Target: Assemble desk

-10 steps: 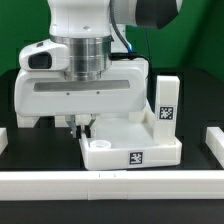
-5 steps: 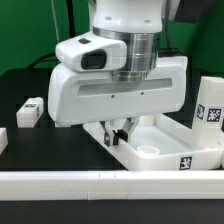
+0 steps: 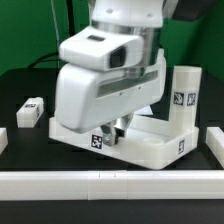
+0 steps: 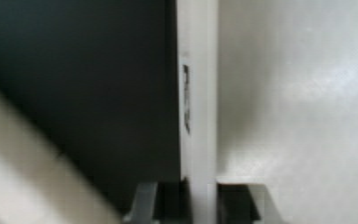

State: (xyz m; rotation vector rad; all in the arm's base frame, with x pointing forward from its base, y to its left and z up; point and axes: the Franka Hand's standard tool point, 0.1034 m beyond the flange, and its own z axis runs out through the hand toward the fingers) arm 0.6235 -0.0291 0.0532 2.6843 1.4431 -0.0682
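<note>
Your gripper (image 3: 117,133) is clamped narrow on the raised rim of the white plastic rectangular tray-like tabletop (image 3: 150,148), which sits right under it on the black table (image 3: 25,90); in the wrist view you see that thin rim btwn the two dark fingers (image 4: 153,205). Beside the gripper, exterior view's right, a white block leg (image 3: 183,95) w/ b/w tags stands upright at the tabletop's corner. Well apart, exterior view's left, a small white tagged block (image 3: 30,112) lies flat.

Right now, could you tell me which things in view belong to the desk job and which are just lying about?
Job: tabletop, gripper shut on its rim, upright leg at its corner, loose leg.
Lying about: long white rail.
</note>
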